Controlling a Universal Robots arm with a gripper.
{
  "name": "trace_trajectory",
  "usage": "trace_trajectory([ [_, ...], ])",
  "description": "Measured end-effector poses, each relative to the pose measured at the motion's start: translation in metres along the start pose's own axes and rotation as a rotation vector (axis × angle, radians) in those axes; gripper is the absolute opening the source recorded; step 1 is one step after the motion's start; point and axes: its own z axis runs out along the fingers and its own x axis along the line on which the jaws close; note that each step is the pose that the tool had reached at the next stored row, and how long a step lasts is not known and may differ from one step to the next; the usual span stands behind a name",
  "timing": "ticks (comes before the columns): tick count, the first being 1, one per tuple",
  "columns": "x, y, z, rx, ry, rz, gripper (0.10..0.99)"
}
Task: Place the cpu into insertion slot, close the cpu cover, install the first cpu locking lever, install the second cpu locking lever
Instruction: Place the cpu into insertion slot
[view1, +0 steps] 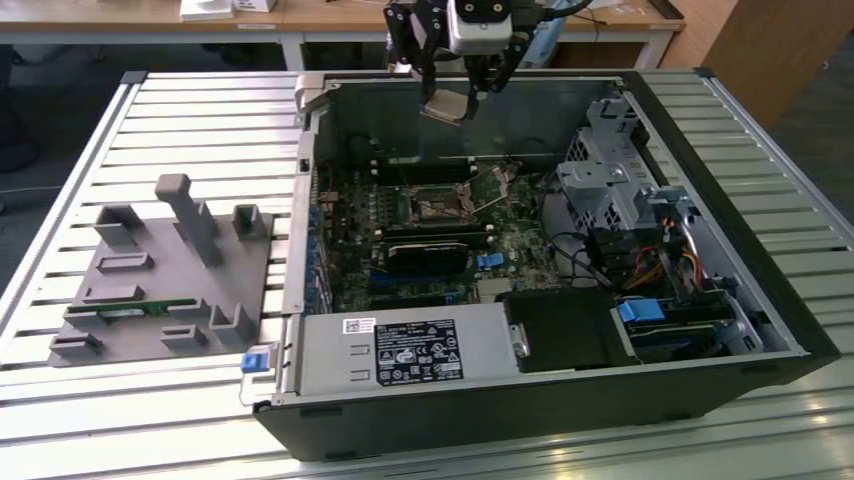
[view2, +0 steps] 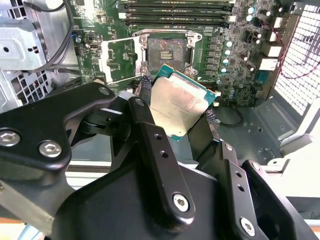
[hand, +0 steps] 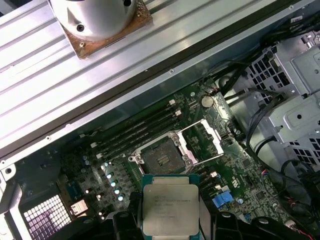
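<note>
My gripper (view1: 449, 100) hangs high over the slot in the open computer case, shut on the cpu (view1: 447, 106), a flat square chip with a dull silver top. The cpu (view2: 177, 107) sits between my black fingers (view2: 150, 135) in the second wrist view, and the cpu (hand: 170, 204) also appears in the first wrist view. Below it on the green motherboard lies the insertion slot (hand: 161, 159), bare and open (view2: 166, 48). The cpu cover (hand: 202, 140), a silvery frame, is swung open beside the slot (view2: 119, 54). In the exterior view the slot (view1: 438, 208) lies well below my gripper.
The black computer case (view1: 534, 420) lies open on a slatted metal table (view1: 200, 110). A grey fixture (view1: 167, 275) with upright pegs stands at the exterior view's left. A drive cage (view1: 607, 185), cables and a power supply (view1: 400, 350) crowd the case interior.
</note>
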Motion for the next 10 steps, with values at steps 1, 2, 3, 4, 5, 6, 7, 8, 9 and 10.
trace_trajectory([
  [1, 0.0000, 0.0000, 0.0000, 0.000, -0.0003, 0.003, 0.541],
  [2, 0.0000, 0.0000, 0.0000, 0.000, -0.0006, 0.007, 0.541],
  [3, 0.0000, 0.0000, 0.0000, 0.000, -0.0009, 0.010, 0.541],
  [4, 0.0001, 0.0000, 0.0000, 0.000, -0.0012, 0.013, 0.541],
  [5, 0.0001, 0.0000, 0.0000, 0.000, -0.0015, 0.017, 0.541],
  [6, 0.0001, 0.0000, 0.0000, 0.000, -0.0019, 0.021, 0.541],
  [7, 0.0001, 0.0000, 0.0000, 0.000, -0.0023, 0.025, 0.541],
  [8, 0.0000, 0.0000, 0.0000, -0.001, -0.0026, 0.029, 0.541],
  [9, 0.0000, 0.0000, 0.0000, -0.001, -0.0030, 0.033, 0.541],
  [10, 0.0000, 0.0000, 0.0000, -0.001, -0.0034, 0.037, 0.541],
])
